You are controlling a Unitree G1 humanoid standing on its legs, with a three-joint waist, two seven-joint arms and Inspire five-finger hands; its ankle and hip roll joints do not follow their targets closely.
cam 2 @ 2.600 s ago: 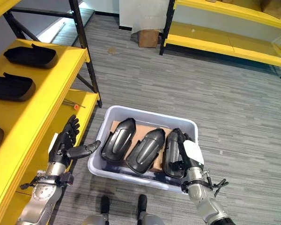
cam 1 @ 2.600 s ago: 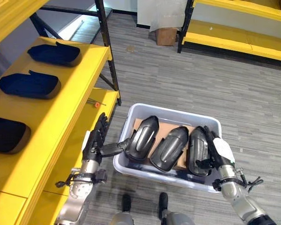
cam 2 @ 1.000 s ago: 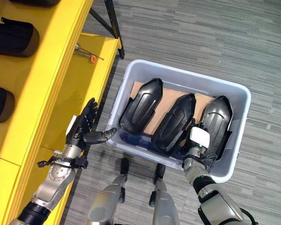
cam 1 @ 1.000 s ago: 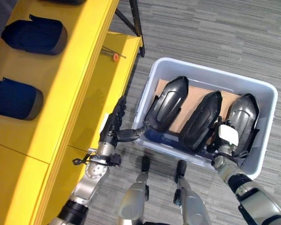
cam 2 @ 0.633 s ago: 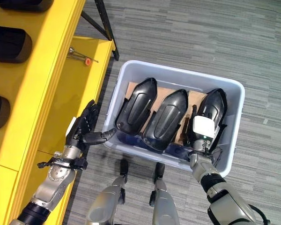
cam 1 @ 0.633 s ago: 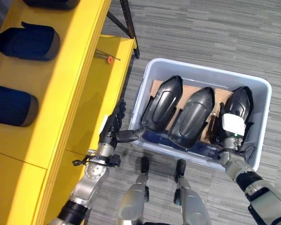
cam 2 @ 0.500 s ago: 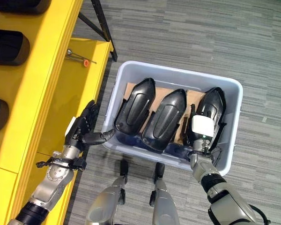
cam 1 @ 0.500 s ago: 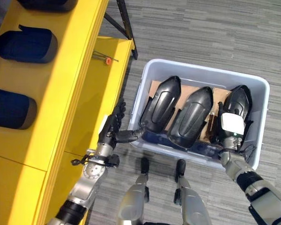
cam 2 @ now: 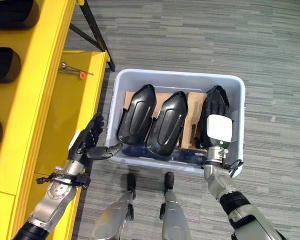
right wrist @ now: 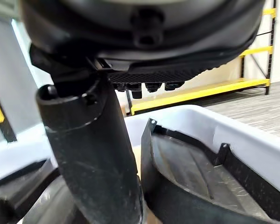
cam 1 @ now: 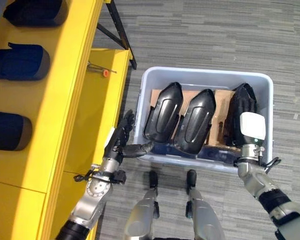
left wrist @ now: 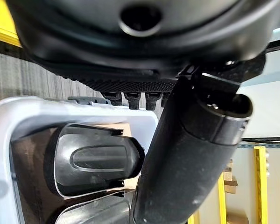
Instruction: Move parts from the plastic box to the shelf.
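A pale plastic box [cam 1: 205,72] stands on the floor, lined with cardboard and holding three black moulded parts side by side: left [cam 1: 163,112], middle [cam 1: 195,120] and right [cam 1: 236,102]. My right hand [cam 1: 252,126], with its white cover, hovers above the right part, fingers straight and spread along it. In the right wrist view its thumb [right wrist: 93,154] stands beside that part [right wrist: 191,172]. My left hand [cam 1: 119,142] hovers open just outside the box's near left corner, thumb pointing at the rim. The left part [left wrist: 93,161] shows past it in the left wrist view.
The yellow shelf [cam 1: 75,75] runs along my left. Its upper level carries three dark parts, such as one [cam 1: 20,62] near the middle. A thin tool with an orange tip [cam 1: 105,73] lies on the lower level. Grey carpet surrounds the box.
The camera has shifted, so the box and shelf sit differently in view. My right hand has reached farther along over the right part. The left hand has moved lower by the box corner.
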